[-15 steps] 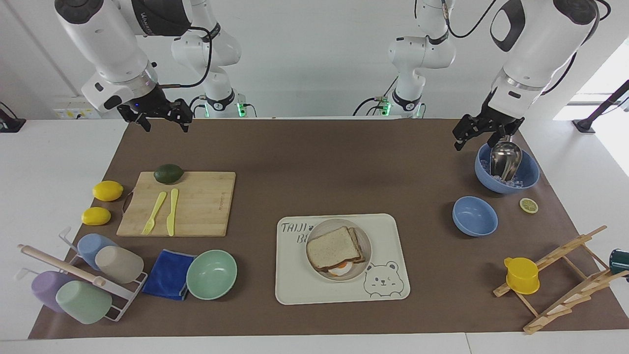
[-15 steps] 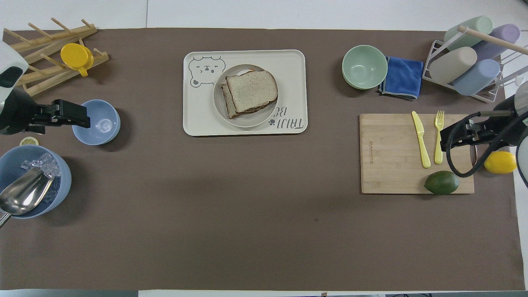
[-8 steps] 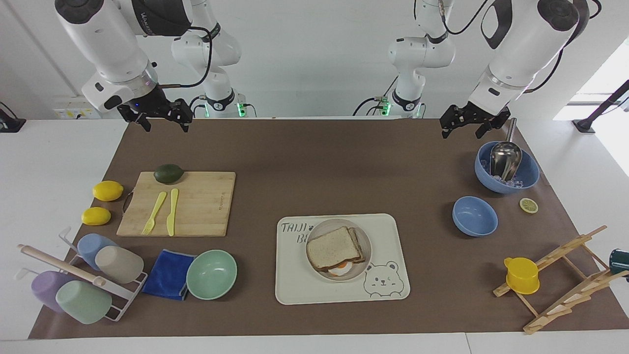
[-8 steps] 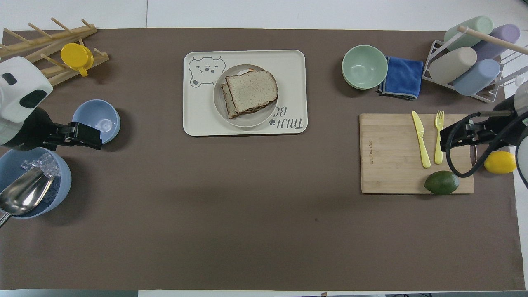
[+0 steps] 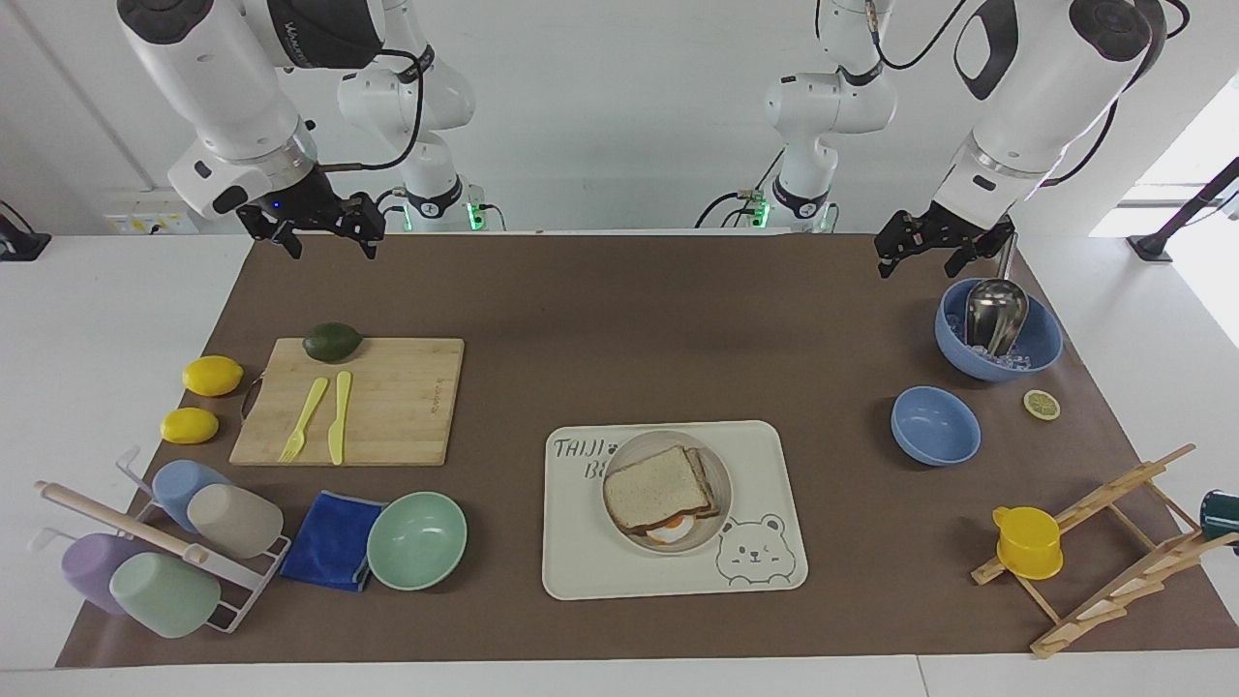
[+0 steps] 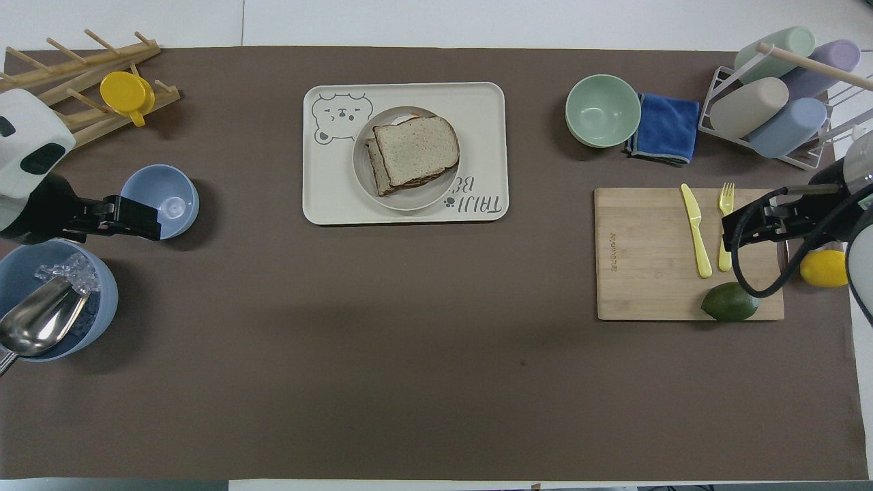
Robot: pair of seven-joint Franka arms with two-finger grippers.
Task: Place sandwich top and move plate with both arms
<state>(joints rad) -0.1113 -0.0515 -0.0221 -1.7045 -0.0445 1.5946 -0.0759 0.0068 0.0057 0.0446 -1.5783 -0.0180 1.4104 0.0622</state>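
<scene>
The left pincer (image 5: pixel 924 254) hangs in the air with its 2 fingers spread wide and nothing between them. It is over the brown mat at the left arm's end of the worktop (image 5: pixel 619 319), just beside the big blue bowl (image 5: pixel 999 334) that holds ice and a metal scoop (image 5: pixel 993 312). In the overhead view this pincer (image 6: pixel 140 217) covers the edge of the small blue bowl (image 6: pixel 164 201), but the facing view shows it raised and touching nothing.

The right pincer (image 5: pixel 324 225) is also wide open and empty. It is raised over the right arm's end of the worktop, well in from the edge of the mat nearest to the robots. Below it lies the wooden cutting board (image 5: pixel 353 402) with an avocado (image 5: pixel 332 342), a yellow fork (image 5: pixel 303 419) and a yellow knife (image 5: pixel 340 416). 2 lemons (image 5: pixel 212 376) lie beside the board.

The sandwich top (image 5: pixel 656 488) lies flat on the other bread, a little turned, so the lower slice and some fried egg show at its edges. The sandwich sits on the round plate (image 5: pixel 716 465), and the plate stands on the cream tray with a bear (image 5: pixel 765 561), in the middle of the worktop and well apart from both pincers. A green bowl (image 5: pixel 416 540) and a blue cloth (image 5: pixel 331 540) lie beside the tray, toward the right arm's end.
</scene>
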